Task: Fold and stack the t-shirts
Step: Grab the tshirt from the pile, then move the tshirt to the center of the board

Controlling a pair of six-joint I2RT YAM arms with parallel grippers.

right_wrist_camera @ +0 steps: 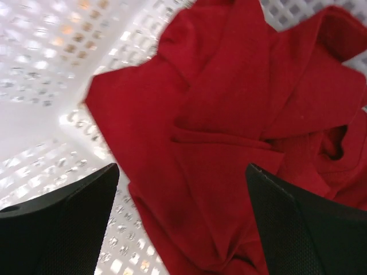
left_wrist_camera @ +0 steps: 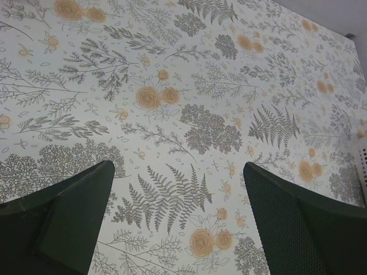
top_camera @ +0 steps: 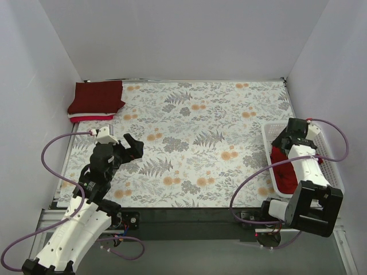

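Observation:
A bright red t-shirt (right_wrist_camera: 229, 109) lies crumpled in the white lattice basket (right_wrist_camera: 46, 69) at the right of the table. My right gripper (right_wrist_camera: 182, 169) hangs open just above it, one finger on either side of a fold, holding nothing. From above, the right gripper (top_camera: 282, 144) sits inside the basket (top_camera: 330, 150) over the red t-shirt (top_camera: 284, 173). At the far left corner lies a folded stack, a dark maroon t-shirt (top_camera: 97, 95) on top of thin white and pinkish-red layers (top_camera: 87, 118). My left gripper (left_wrist_camera: 179, 167) is open and empty above the floral tablecloth (left_wrist_camera: 189, 86).
The floral tablecloth (top_camera: 200, 137) covers the whole table. White walls close in the left, back and right sides. The left gripper (top_camera: 129, 148) hovers over the cloth near the left side, well short of the folded stack.

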